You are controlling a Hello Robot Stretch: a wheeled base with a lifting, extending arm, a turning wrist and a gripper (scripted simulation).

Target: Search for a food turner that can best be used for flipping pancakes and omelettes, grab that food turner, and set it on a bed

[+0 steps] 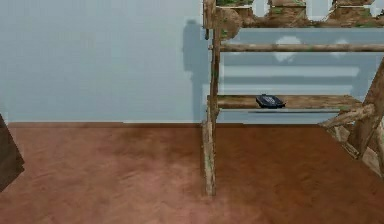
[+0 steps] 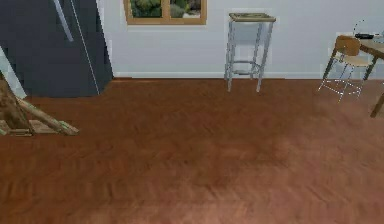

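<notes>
Rough wooden shelf rack (image 1: 212,120) bearing a small dark object (image 1: 270,101), tall stool (image 2: 249,50), dark cabinet (image 2: 60,45), wood-framed window (image 2: 165,10)

Reddish-brown wood-grain floor (image 2: 190,150), pale blue wall (image 1: 95,60), weathered brown shelf (image 1: 285,102) — small dark object (image 1: 270,101), dark navy fridge (image 2: 55,45)

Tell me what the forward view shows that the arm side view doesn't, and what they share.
Forward view's own: the shelves of a wooden shelf rack, with a small dark object on the lower one. Arm side view's own: a dark fridge-like unit, a wood-framed window, a tall stool and a chair. Shared: the red-brown wood floor, the pale wall, and probably the rack, whose wooden legs seem to appear at the arm side view's left edge.
</notes>
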